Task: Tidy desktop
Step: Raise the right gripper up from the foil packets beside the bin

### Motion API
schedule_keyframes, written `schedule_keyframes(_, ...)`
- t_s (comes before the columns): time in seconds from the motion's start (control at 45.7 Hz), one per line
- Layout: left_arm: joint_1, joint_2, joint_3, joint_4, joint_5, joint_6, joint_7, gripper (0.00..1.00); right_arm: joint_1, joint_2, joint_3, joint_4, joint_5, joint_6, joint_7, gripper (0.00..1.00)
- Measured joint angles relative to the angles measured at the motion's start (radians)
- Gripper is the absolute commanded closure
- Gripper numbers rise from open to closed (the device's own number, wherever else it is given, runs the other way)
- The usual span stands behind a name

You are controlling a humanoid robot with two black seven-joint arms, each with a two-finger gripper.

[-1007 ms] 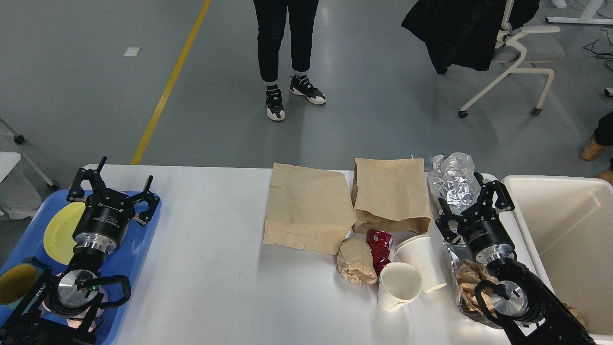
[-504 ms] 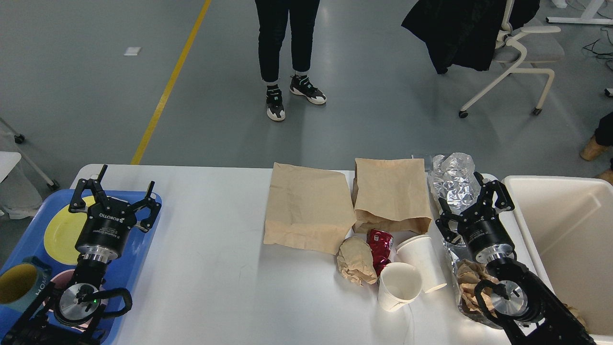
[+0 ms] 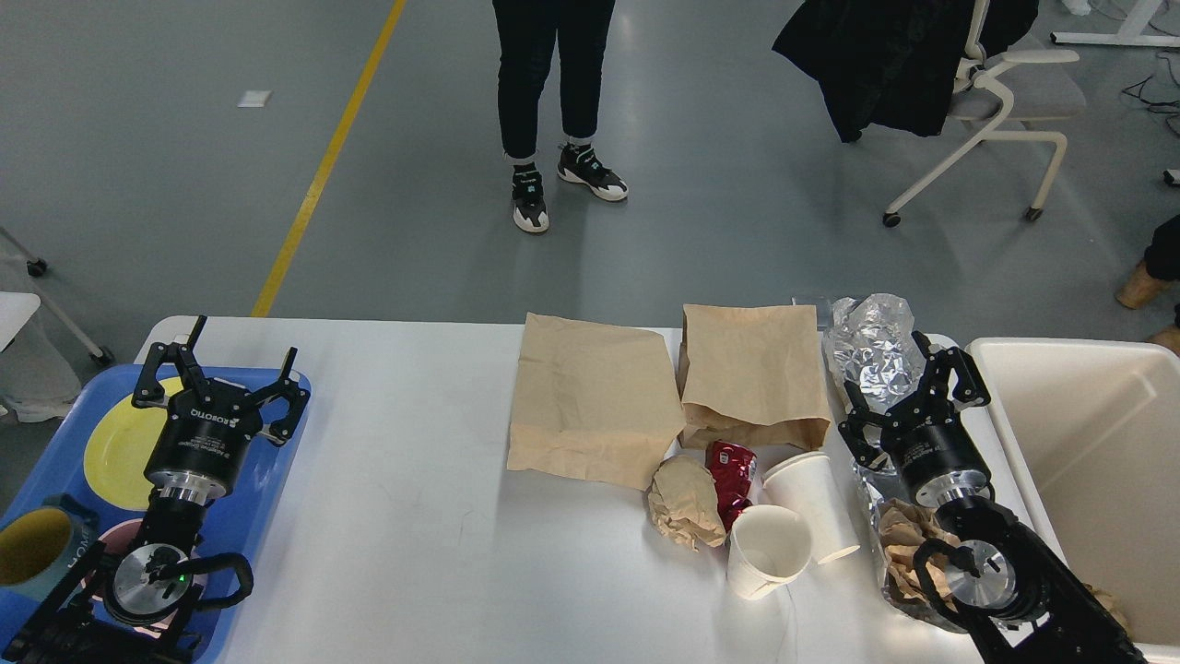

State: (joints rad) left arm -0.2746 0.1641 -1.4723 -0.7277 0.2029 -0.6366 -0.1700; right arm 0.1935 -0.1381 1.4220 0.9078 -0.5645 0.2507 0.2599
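The white desktop (image 3: 406,516) spans the view. On it lie two flat brown paper bags (image 3: 590,398) (image 3: 754,371), a crumpled brown paper ball (image 3: 686,503), a crushed red can (image 3: 730,466), two white paper cups (image 3: 767,551) (image 3: 815,503), crinkled foil (image 3: 874,346) and a clear wrapper with brown paper (image 3: 908,553). My left gripper (image 3: 241,343) hangs open over the blue tray (image 3: 267,480), holding nothing. My right gripper (image 3: 887,373) stands open over the foil at the right edge, nothing between its fingers.
The blue tray holds a yellow plate (image 3: 115,443), a teal mug (image 3: 37,549) and a pink dish (image 3: 124,535). A cream bin (image 3: 1088,443) stands at the right. A person's legs (image 3: 551,101) and an office chair (image 3: 996,101) are beyond the table.
My left gripper has drawn slightly back and right over the tray, uncovering more of the yellow plate. The right arm and the litter have not moved.
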Motion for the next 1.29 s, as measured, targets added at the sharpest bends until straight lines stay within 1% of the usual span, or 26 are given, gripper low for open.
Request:
schedule_keyframes(1.007, 0.0, 0.002, 0.0, 0.0, -0.003, 0.0, 0.0, 0.04, 0.006, 0.001, 0.001, 0.003, 0.0, -0.006, 0.001, 0.0)
schedule_keyframes(1.292, 0.0, 0.003, 0.0, 0.0, -0.004, 0.0, 0.0, 0.04, 0.007, -0.009, 0.035, 0.017, 0.004, -0.004, 0.0, 0.0)
